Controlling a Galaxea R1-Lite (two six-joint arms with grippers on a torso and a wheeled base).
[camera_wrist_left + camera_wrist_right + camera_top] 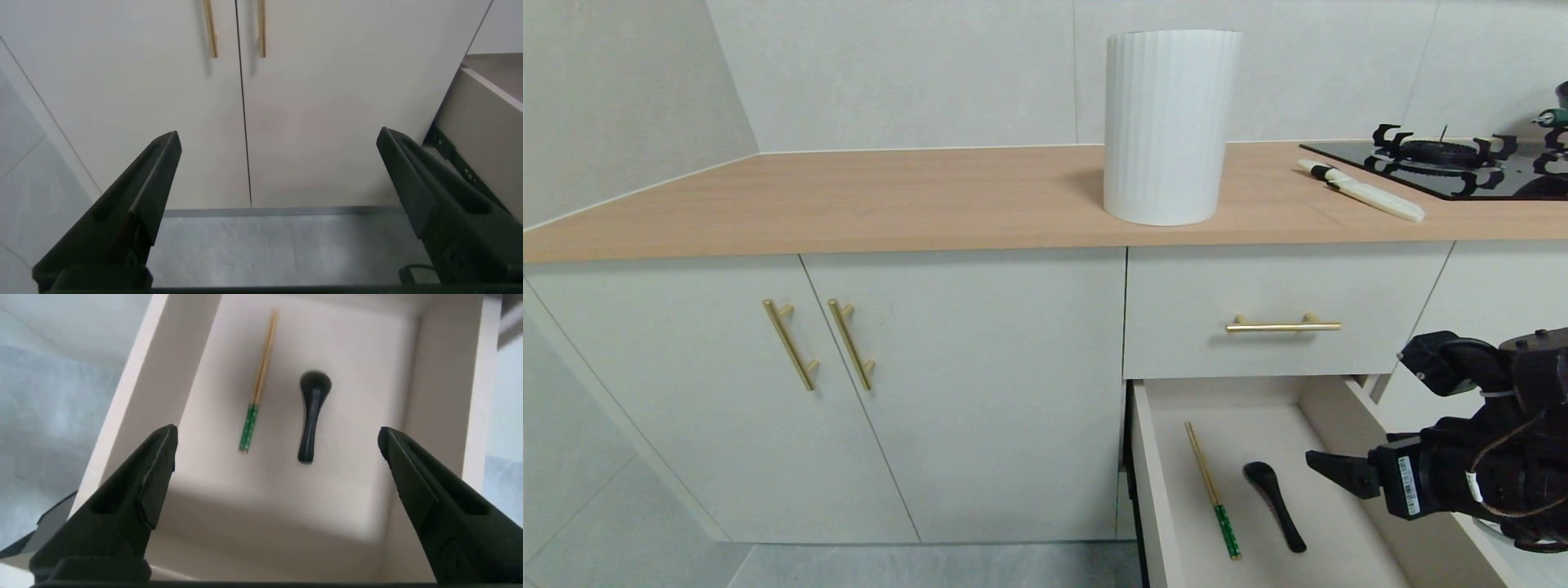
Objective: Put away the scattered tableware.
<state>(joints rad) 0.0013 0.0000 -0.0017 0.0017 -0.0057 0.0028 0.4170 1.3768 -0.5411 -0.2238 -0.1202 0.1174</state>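
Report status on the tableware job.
Left gripper open, empty. Right gripper open, above open drawer. Chopsticks, spoon inside. White utensil on counter near stove.

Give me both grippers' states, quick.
Left gripper: open, holding nothing.
Right gripper: open, empty, above the drawer.

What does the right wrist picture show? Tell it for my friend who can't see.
An open pale drawer holds a pair of wooden chopsticks with green ends lying beside a black spoon, not touching it. The robot's right hand hangs open above them, dark fingers spread wide.
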